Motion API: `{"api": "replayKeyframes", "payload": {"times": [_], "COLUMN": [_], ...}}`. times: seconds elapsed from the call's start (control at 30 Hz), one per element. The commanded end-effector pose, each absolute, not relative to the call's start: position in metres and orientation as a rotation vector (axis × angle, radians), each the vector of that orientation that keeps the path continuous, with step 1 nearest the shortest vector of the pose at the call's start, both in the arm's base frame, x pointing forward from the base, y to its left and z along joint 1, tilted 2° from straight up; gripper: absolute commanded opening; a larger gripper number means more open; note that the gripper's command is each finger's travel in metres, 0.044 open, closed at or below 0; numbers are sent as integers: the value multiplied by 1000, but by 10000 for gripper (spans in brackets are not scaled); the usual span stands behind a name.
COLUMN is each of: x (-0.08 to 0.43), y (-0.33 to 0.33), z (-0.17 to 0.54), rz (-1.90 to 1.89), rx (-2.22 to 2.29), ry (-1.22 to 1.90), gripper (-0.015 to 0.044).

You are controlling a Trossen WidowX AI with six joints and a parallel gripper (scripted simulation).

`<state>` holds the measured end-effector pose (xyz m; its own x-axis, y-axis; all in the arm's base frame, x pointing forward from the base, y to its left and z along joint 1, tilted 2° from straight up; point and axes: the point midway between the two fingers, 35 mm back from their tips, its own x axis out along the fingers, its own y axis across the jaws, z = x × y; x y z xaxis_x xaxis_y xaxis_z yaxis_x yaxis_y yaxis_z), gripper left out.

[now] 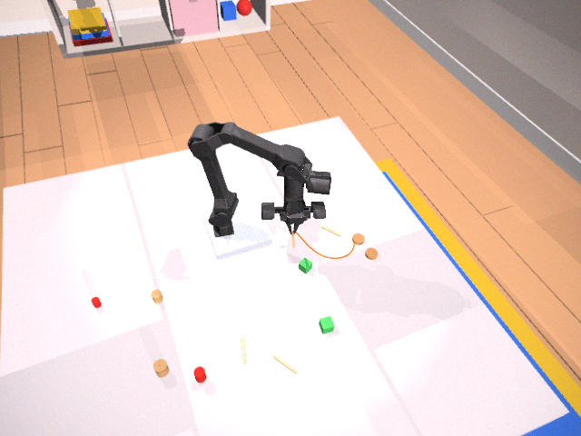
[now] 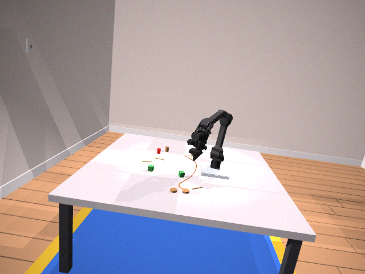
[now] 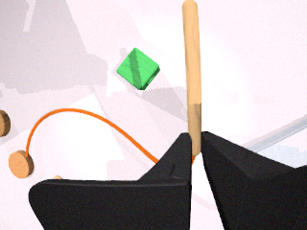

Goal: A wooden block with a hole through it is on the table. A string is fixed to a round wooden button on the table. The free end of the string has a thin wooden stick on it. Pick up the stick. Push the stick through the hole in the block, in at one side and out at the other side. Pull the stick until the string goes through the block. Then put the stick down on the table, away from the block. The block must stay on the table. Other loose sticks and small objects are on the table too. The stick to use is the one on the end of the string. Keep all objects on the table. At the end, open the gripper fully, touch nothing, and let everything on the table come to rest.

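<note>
My gripper [image 1: 293,232] [image 2: 194,159] [image 3: 194,140] is shut on the stick [image 1: 293,240] [image 2: 188,157] [image 3: 193,62] near its string end and holds it above the table. The stick's free end points away from the fingers. The orange string [image 1: 333,258] [image 2: 195,168] [image 3: 67,110] curves from the stick to a round wooden button [image 1: 358,238] [image 2: 185,190] [image 3: 20,164]. A green block [image 1: 305,265] [image 2: 181,174] [image 3: 137,68] rests near the gripper, with a dark stripe of shadow on it. Another green block [image 1: 327,324] [image 2: 150,168] lies farther off. I cannot make out a hole in either.
A second button [image 1: 371,253] [image 2: 173,190] lies beside the first. A loose stick [image 1: 330,231] [image 2: 197,188] lies near the buttons. Two more sticks, red cylinders [image 1: 200,374] [image 2: 158,150] and tan cylinders [image 1: 161,368] [image 2: 166,148] lie farther off. The arm's base plate [image 1: 253,243] is close by.
</note>
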<state>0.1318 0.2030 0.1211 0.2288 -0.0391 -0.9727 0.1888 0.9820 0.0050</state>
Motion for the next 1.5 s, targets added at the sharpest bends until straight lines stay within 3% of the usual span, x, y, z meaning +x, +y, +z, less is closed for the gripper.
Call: {"api": "replayKeyframes", "payload": {"times": [0.0, 1.47], "x": [127, 72], "y": [202, 189], "z": [122, 108], "rz": [-114, 401], "rx": [108, -285], "ry": [1334, 1273], "gripper": [0, 0]}}
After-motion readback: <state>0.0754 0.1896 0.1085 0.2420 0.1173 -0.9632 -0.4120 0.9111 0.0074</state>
